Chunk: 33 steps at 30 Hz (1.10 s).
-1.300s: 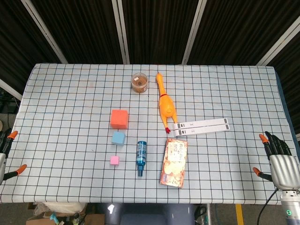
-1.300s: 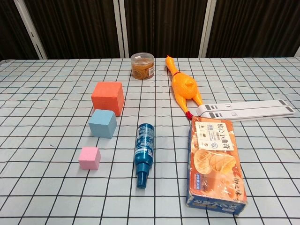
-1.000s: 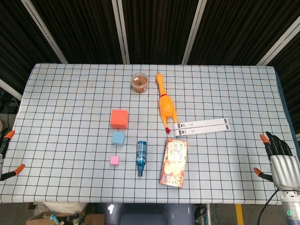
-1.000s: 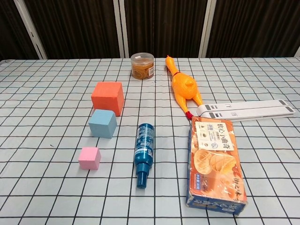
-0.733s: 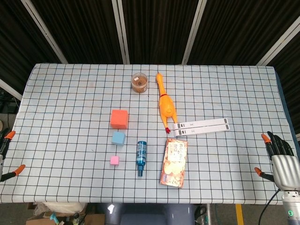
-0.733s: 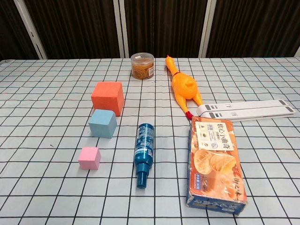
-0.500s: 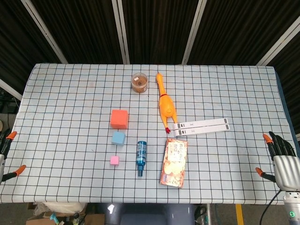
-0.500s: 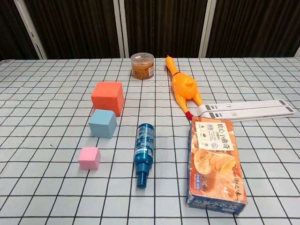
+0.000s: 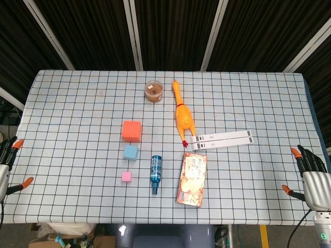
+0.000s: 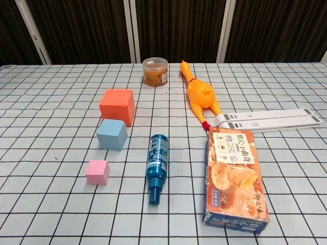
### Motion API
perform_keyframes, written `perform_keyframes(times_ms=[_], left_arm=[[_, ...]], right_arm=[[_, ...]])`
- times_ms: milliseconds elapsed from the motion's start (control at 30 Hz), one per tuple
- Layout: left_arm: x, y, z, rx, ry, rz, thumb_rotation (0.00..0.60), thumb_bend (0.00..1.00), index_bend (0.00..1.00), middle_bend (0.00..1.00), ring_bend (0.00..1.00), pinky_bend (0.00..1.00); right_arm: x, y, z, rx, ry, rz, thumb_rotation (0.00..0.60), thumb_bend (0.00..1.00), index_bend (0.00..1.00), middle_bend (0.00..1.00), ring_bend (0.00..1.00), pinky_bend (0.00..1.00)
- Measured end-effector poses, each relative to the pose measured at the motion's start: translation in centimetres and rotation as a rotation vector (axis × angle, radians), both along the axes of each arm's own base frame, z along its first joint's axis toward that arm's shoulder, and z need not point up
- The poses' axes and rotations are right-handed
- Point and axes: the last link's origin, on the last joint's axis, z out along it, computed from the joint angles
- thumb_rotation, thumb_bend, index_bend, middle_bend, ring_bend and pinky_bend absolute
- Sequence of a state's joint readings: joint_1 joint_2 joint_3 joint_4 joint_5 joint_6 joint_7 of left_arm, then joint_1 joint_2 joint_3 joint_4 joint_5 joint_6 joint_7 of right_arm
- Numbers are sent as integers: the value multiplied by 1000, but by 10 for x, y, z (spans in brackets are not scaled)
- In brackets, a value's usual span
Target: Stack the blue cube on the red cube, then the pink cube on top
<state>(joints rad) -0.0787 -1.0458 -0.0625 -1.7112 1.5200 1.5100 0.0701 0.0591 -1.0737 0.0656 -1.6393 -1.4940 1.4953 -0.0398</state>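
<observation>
Three cubes sit in a line on the checked tablecloth, each apart from the others. The red cube [image 9: 132, 131] [image 10: 117, 106] is farthest back, the blue cube [image 9: 130, 152] [image 10: 112, 135] is in the middle, and the small pink cube [image 9: 126, 176] [image 10: 97, 172] is nearest. My left hand [image 9: 6, 166] shows at the table's left edge, fingers apart and holding nothing. At the right edge my right hand [image 9: 312, 178] is also spread and empty. Both are far from the cubes. The chest view shows neither hand.
A blue spray bottle [image 9: 155, 174] [image 10: 157, 168] lies just right of the cubes. A snack box [image 9: 192, 179] [image 10: 234, 180], a rubber chicken [image 9: 182, 115] [image 10: 200, 95], two white strips [image 9: 223, 139] [image 10: 267, 120] and a small round jar [image 9: 154, 91] [image 10: 155, 72] lie further right and back.
My left hand has come a little further into view at the left edge. My right hand has barely moved. The cubes have not moved.
</observation>
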Motion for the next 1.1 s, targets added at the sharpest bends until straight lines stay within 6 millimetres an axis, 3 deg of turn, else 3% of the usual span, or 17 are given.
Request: perform_keyframes(times_ms=[400,533,633,700,800,933,1100], left_arm=[[63,49,3,-139,101,-30,600,14,53,82,18,19],[77,69,-4,-174,140,-16,600,14,54,235,143,140],[87,80,-13,-205,158,-25,600,14,87,605,489,455],[94,87,-20,-214,172,-38,600,13,166,804,676,638],[107,97,-32,-217,188,-61,600,13,254,917,777,749],[116,108,-43,-223,216,-54,600,10,332,979,835,819],[132,117,-61,-236,139,-36,600,0,290,997,856,846]], right_arm=[[-2,1,2,1,-11,-8,600,41,0,36,70,127],[-3,1,2,0,-14,-13,600,41,0,36,70,127],[-4,0,2,3,-13,-17,600,41,0,36,70,127],[-6,0,1,8,-13,-21,600,41,0,36,70,127],[-7,-1,-1,17,-11,-25,600,42,0,36,70,127],[-7,-3,-3,27,-10,-28,600,41,0,36,70,127],[-9,-4,-6,42,-9,-38,600,41,0,36,70,127]])
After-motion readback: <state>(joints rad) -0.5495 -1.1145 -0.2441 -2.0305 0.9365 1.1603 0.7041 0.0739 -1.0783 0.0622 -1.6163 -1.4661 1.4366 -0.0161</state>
